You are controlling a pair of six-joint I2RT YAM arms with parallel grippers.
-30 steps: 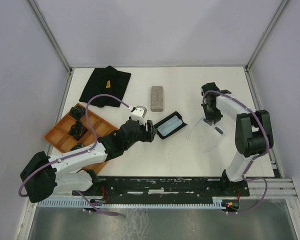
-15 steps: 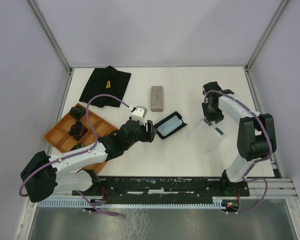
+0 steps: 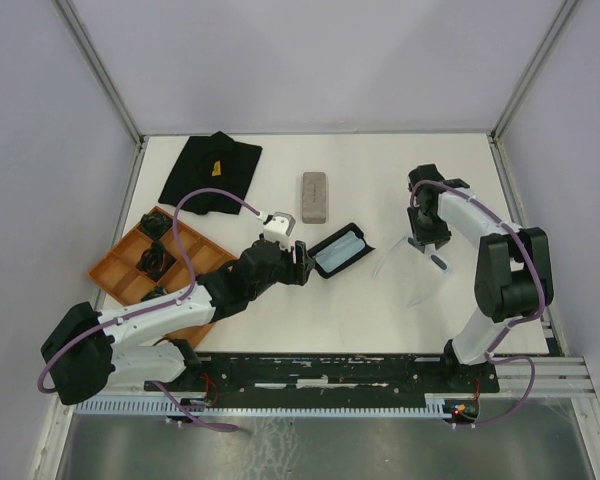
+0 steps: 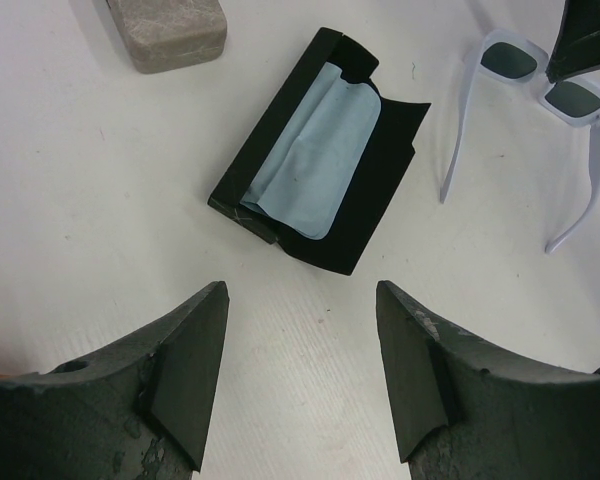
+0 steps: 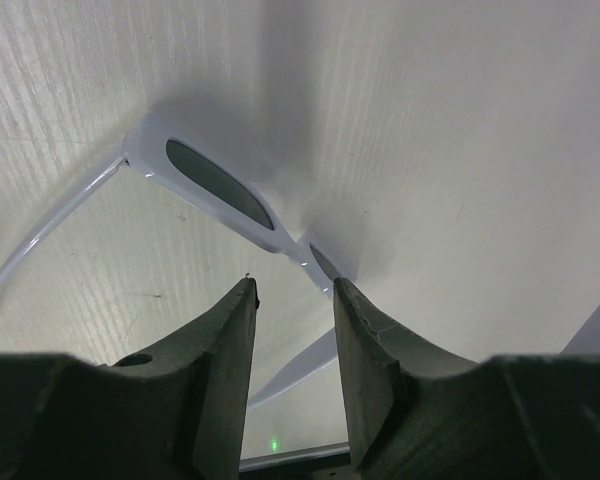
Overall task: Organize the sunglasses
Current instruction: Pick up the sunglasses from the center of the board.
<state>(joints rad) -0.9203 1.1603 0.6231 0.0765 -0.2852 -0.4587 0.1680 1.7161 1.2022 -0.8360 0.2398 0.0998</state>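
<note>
Orange tray [image 3: 120, 272] sits to the left of the left gripper [image 4: 300, 298], with dark items [image 3: 155, 262] in its compartments, too small to identify. Black cloth [image 3: 210, 170] lies flat on the table [image 3: 380, 165], ahead-left of the left gripper and well apart from it.

Left gripper hovers low over the table, jaws wide, nothing between them. Grey case [image 3: 315, 197], closed, is ahead of it and slightly left in the wrist view. Directly ahead of the jaws, near but not touching, is an open black case [image 4: 380, 170] with a light blue cloth [image 4: 315, 160] lying inside it.

Pale lavender-white sunglasses [image 4: 508, 60] are ahead-right of the left gripper, beyond the open case, temples unfolded, resting on the table with dark lenses.

Right gripper [image 5: 293, 285] is down on the front of that frame, jaws narrow with a slim gap. The bridge sits just at the fingertips, one lens out to the left of them, the other running under the right finger [image 5: 370, 340]. Left fingertip looks clear of the frame; cannot tell if the right one touches. The black-framed pair cannot be made out.
</note>
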